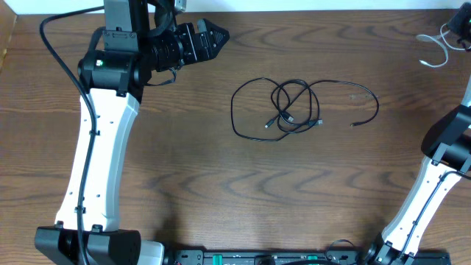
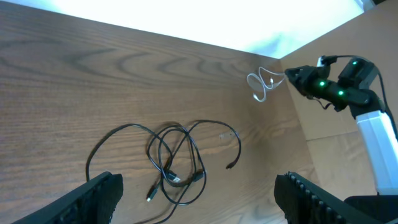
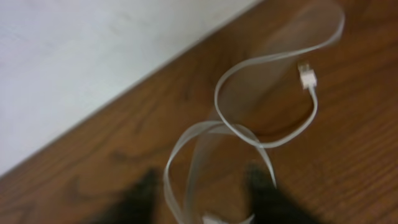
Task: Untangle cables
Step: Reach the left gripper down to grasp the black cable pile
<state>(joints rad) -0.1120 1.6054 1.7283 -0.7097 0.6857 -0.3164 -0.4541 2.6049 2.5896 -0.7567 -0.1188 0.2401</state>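
Observation:
The black cable [image 1: 294, 107] lies in a loose tangle of loops at the table's middle; it also shows in the left wrist view [image 2: 174, 162]. The white cable [image 1: 434, 48] lies apart from it at the far right corner, and shows in the left wrist view [image 2: 264, 84] and the right wrist view [image 3: 249, 130]. My left gripper [image 1: 219, 34] hovers at the far left of the black cable, open wide and empty [image 2: 199, 182]. My right gripper [image 1: 460, 26] is at the white cable, fingers apart, with the cable's loops between them [image 3: 208, 190].
The wooden table [image 1: 184, 177] ends at a white far edge [image 3: 93, 56] right behind the white cable. The right arm [image 2: 339, 87] with green lights reaches along the right side. The left arm's white link [image 1: 103, 147] crosses the left part of the table.

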